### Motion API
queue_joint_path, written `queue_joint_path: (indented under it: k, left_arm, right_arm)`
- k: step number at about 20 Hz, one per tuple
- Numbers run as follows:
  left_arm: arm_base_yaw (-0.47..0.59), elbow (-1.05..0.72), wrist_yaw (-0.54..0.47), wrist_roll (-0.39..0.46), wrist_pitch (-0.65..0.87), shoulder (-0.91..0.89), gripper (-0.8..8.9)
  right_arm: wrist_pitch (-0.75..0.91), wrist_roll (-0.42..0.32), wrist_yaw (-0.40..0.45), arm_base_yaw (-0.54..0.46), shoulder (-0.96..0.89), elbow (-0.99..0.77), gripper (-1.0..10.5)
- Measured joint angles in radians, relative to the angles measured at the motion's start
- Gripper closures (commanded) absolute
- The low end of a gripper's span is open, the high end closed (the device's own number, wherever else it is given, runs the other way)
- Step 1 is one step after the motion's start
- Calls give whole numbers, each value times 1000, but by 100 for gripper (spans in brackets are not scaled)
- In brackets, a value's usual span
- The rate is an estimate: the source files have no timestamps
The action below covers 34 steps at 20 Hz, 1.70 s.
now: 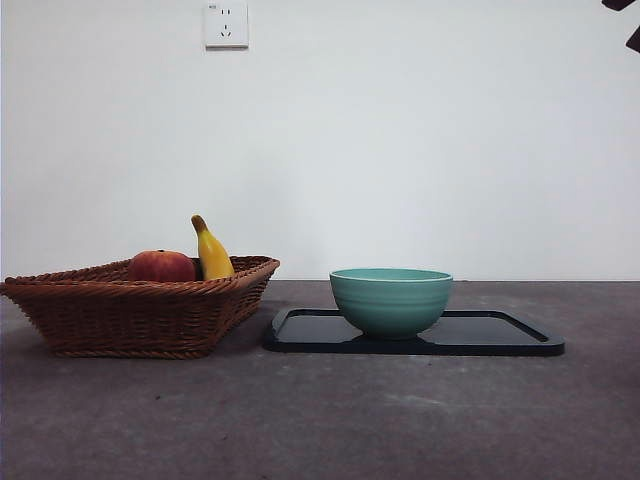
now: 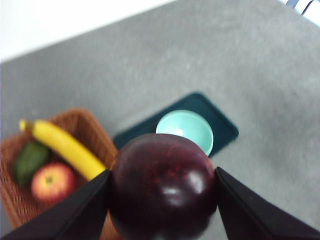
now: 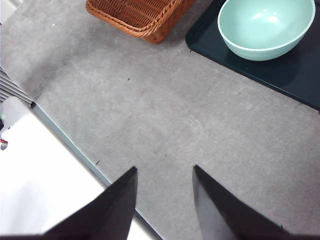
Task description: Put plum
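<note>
Glossy plum [image 2: 162, 187]; woven wicker basket [image 1: 140, 315]; smooth, shiny bowl [image 1: 390, 300].

Overall light: soft, even, bright in all three views; the source itself is not visible.
Front view sharpness: crisp on the bowl [image 1: 391, 299] and basket [image 1: 140, 312]; the near table [image 1: 320, 420] looks slightly soft and mottled.
Shadows: faint, short, close under the basket and the tray [image 1: 500, 340].
Reflection: the bowl mirrors dimly in the glossy tray.
Left wrist view focus: soft throughout; the plum [image 2: 162, 187] is blurred at its edges, the banana [image 2: 67, 147] and apple [image 2: 52, 182] smeared.
Glare: small pale highlights on the plum's skin.
Right wrist view: sharp table texture; white area beside the table overexposed.
Wall: the far wall [image 1: 420, 140] is evenly lit.
</note>
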Motion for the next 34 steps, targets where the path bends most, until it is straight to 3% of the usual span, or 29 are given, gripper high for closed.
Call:
queue_joint_path:
  k: [4, 15, 23, 30, 32, 34]
  left_arm:
    - [36, -185, 0, -3, 85, -5, 536]
    - [172, -710, -76, 0, 602, 25, 537]
    - [179, -728, -76, 24, 751, 234, 537]
    - [179, -728, -76, 42, 761, 283, 532]
    - [179, -728, -76, 43, 758, 285, 496]
    - [179, -728, -75, 43, 757, 285, 394]
  right_arm:
    - [0, 0, 0, 0, 0, 0, 770]
    - [6, 0, 0, 0, 0, 0, 770]
    - [6, 0, 0, 0, 0, 0, 770]
    - [7, 0, 0, 0, 0, 0, 770]
    - [6, 0, 0, 0, 0, 0, 770]
    - [6, 0, 0, 0, 0, 0, 770]
